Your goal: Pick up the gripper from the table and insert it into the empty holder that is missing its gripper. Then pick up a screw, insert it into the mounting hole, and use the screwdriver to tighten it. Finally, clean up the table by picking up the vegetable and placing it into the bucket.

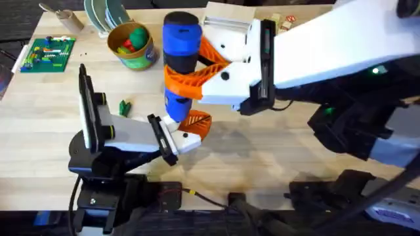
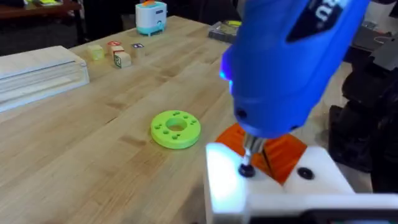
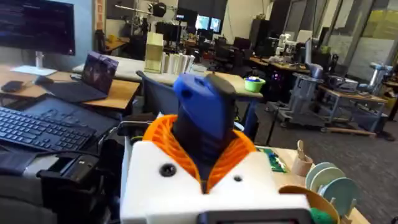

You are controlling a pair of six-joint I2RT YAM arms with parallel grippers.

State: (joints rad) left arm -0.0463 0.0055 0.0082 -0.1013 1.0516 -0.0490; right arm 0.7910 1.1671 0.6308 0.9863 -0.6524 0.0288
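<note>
Now we clamp the screwdriver (image 1: 180, 46) upright in our right gripper (image 1: 197, 72), bit pressing the screw (image 2: 247, 169) below.

I see the right pincer (image 1: 197, 65) and its upright screwdriver (image 1: 180, 39) blocking mid-surface (image 1: 262, 144); bucket (image 1: 131, 44) just beside them, far side; vegetable (image 1: 124, 107) lies near the left arm; open wood right of the gripper (image 1: 195, 122).

The vegetable (image 1: 124, 107) lies before the bucket (image 1: 132, 47), seemingly left of the screwdriver (image 1: 179, 46).
</note>
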